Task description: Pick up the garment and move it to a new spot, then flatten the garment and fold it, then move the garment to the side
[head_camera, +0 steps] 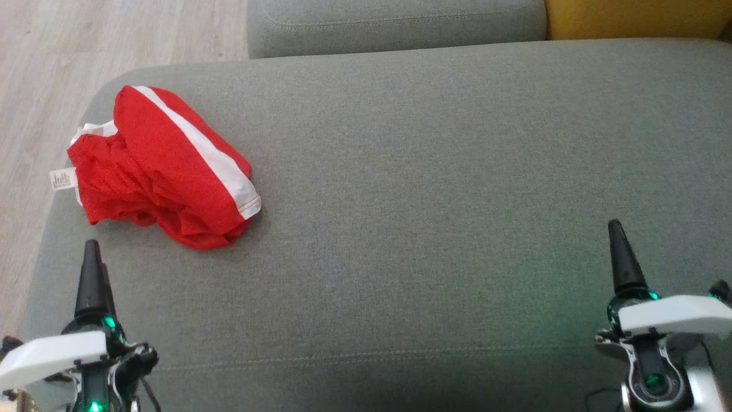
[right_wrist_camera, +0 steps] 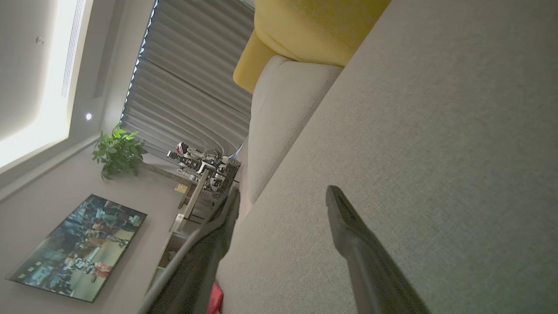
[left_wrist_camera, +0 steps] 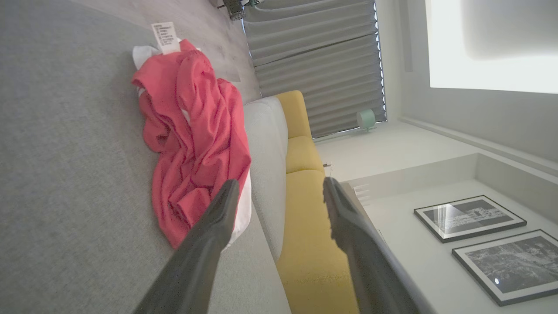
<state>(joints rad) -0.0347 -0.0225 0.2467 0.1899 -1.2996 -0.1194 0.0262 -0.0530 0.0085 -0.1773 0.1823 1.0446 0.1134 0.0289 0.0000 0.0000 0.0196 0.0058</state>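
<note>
Two long-fingered dark hands are waiting low in the head view, both released and grasping nothing. The left hand (left_wrist_camera: 280, 182) is sitting at seven o'clock and the right hand (right_wrist_camera: 283, 189) at five o'clock, each with its fingers standing well apart in its own wrist view.

One crumpled red fabric garment (head_camera: 166, 166) with a broad white stripe is lying in a heap at ten o'clock on the wide grey woven sofa cushion (head_camera: 429, 200), close to that cushion's rounded left corner. Its small white printed care label (head_camera: 63, 178) is sticking out at the heap's nine o'clock side, right at the cushion's edge, with the pale wood-plank floor (head_camera: 86, 34) beyond.

From the left hand the garment is lying at about one o'clock, near but apart, with no finger touching it. From the right hand it is lying at ten o'clock, well apart across bare grey cloth.

A second grey fabric cushion (head_camera: 394, 23) is running along at twelve o'clock, and a mustard-yellow fabric cushion (head_camera: 635, 17) is showing at one o'clock just beside it. Two black-framed monochrome pictures (left_wrist_camera: 471, 218) are hanging on the pale wall in the left wrist view, and a leafy green potted plant (right_wrist_camera: 117, 152) is standing before grey pleated curtains (right_wrist_camera: 187, 87) in the right wrist view.
</note>
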